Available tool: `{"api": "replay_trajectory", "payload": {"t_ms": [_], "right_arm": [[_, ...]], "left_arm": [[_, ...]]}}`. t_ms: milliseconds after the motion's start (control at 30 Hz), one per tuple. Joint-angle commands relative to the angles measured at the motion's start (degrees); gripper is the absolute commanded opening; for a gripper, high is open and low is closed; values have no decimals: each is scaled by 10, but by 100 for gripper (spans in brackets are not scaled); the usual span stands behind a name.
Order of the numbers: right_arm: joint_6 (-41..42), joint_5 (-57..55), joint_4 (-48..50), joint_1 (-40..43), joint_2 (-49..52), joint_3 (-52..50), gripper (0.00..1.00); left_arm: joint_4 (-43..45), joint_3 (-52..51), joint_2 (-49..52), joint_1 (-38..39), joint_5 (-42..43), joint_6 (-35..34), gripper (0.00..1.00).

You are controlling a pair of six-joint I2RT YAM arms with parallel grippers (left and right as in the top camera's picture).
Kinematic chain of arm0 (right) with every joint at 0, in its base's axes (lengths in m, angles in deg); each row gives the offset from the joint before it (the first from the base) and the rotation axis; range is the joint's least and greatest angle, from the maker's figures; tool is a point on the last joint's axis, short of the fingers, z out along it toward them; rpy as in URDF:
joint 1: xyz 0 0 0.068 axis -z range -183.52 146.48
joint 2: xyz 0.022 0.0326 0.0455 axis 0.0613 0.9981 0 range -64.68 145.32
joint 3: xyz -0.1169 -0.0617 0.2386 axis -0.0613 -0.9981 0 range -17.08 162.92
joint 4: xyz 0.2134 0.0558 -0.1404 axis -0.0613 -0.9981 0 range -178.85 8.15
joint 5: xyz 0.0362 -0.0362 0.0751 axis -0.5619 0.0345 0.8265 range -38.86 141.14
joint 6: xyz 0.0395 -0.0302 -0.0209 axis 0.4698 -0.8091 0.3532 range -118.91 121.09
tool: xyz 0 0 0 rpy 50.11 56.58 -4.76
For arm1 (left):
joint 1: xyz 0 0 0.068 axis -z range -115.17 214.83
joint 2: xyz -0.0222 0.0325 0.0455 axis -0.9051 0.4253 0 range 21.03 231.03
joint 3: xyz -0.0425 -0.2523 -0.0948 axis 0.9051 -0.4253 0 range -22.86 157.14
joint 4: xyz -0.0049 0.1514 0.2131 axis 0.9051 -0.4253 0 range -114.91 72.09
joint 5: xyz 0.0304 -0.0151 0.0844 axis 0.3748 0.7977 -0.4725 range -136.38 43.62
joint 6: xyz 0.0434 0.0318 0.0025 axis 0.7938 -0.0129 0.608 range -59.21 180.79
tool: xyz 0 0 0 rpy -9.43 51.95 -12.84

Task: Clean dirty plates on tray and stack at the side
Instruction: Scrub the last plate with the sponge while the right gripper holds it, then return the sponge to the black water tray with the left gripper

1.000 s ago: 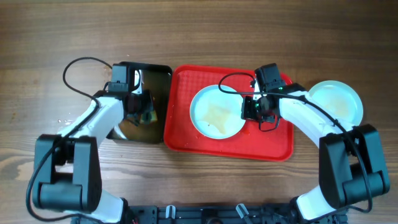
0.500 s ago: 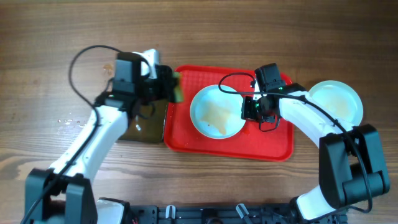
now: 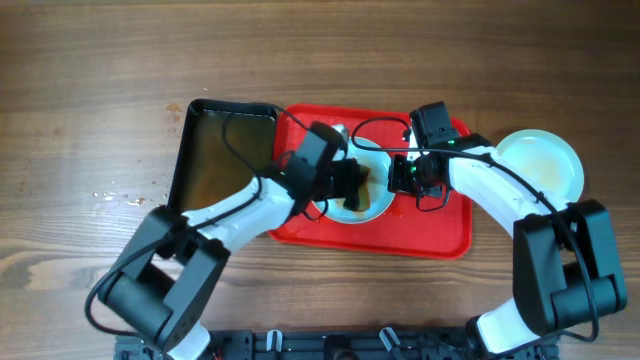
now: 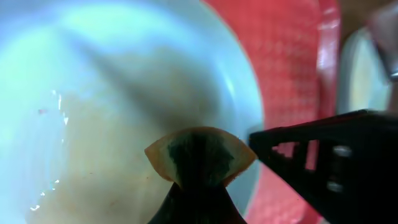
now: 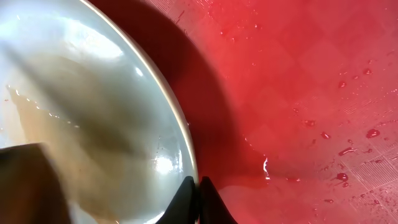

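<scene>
Swung over from the black rectangular tray [image 3: 215, 150], the left gripper [image 3: 357, 186] holds its pinched yellow-green sponge [image 4: 199, 155] over the wet round pale blue-white plate [image 4: 124, 81] on the large red plastic tray [image 3: 420, 235], while the right gripper [image 5: 198, 190] clamps that plate's rim and a second plate [image 3: 540, 165] lies just beside the tray.

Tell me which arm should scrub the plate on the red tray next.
Left. The left gripper holds the sponge over the wet centre of the plate. The right gripper is shut on that plate's rim, apparently steadying it on the red tray.
</scene>
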Motion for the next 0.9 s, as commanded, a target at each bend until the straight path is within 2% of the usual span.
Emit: {"api": "replay_trajectory", "payload": {"t_ms": [0,200,400,467,633,733,867], "right_arm": [[0,-10,-5,-2,-10,-4,4],[-1,-10,-6,-2,-10,-4,4],[0,-10,-8,-2,-10,-4,4],[0,-10,-8,-2,-10,-4,4],[0,-10,-8,-2,-10,-4,4],[0,-10,-8,-2,-10,-4,4],[0,-10,-8,-2,-10,-4,4]], "left_arm": [[-13,5,24,4,-69,-10,4],[-94,5,24,0,-215,-3,4],[-96,6,0,-25,-300,116,4],[-96,6,-31,-36,-303,144,4],[-108,6,-132,-73,-303,148,4],[-134,6,-182,-99,-303,148,4],[-200,6,-226,-175,-303,148,4]]}}
